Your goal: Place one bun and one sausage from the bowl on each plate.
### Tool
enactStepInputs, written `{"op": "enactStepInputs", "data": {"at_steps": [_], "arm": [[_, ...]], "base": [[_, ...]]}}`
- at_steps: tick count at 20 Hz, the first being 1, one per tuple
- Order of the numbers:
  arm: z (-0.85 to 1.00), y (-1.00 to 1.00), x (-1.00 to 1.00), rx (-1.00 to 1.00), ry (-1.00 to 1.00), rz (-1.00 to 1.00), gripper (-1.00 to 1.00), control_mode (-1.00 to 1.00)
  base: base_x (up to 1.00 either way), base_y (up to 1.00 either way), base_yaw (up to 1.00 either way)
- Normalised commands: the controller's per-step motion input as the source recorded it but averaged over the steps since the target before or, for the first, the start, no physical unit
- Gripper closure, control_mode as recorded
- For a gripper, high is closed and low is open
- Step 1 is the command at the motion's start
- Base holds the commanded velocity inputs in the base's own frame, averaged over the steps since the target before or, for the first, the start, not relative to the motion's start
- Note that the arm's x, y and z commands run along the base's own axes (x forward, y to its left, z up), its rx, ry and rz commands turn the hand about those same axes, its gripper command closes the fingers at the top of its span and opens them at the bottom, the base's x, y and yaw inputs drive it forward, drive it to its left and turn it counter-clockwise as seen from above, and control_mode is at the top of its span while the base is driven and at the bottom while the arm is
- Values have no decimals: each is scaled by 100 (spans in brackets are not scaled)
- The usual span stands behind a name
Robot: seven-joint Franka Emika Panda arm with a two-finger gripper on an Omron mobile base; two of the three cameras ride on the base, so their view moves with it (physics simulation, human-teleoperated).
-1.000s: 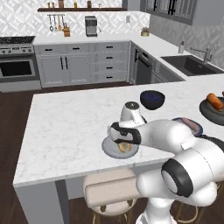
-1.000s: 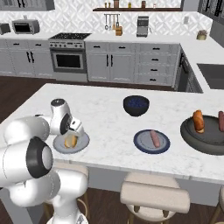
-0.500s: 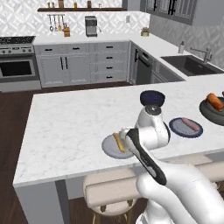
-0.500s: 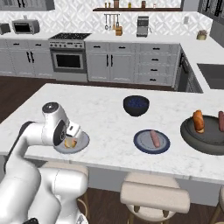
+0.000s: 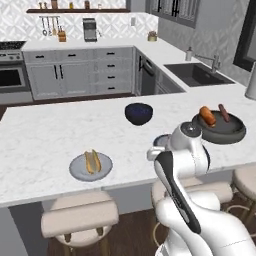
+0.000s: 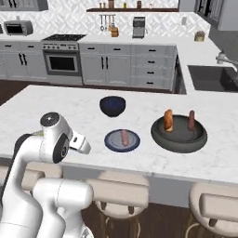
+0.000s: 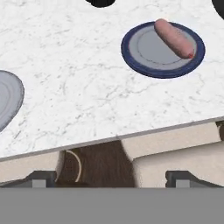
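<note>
The plain grey plate (image 5: 76, 170) holds a bun (image 5: 92, 161). The blue-rimmed plate (image 7: 148, 51) (image 6: 111, 142) carries one sausage (image 7: 174, 37) (image 6: 123, 136) and no bun. The wide dark bowl (image 6: 179, 145) (image 5: 220, 136) holds a bun (image 6: 168, 120) and a sausage (image 6: 190, 120). My gripper (image 7: 110, 178) is open and empty. It hangs near the counter's front edge, between the two plates, looking down at the counter. The grey plate's edge (image 7: 6, 103) shows at the hand view's left.
A small deep bowl (image 6: 112, 105) (image 5: 138, 113), black with a blue inside, stands farther back on the marble island. Padded stools (image 5: 80, 217) stand below the counter's front edge. A sink (image 5: 197, 74) lies beyond the island at the right.
My arm has swung away from the grey plate toward the blue-rimmed one, leaving a bun on the grey plate. The base views have shifted sideways along the island.
</note>
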Motion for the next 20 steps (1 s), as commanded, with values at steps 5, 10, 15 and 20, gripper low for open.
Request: {"op": "enactStepInputs", "data": {"at_steps": [5,10,15,20], "arm": [[0,0,0,0,0,0,-100,100],[0,0,0,0,0,0,-100,100],[0,0,0,0,0,0,-100,100],[28,-12,31,6,-10,0,-100,-100]], "base": [[-17,-100,-4],[0,-100,-7],[79,-47,-1],[57,0,0]]}}
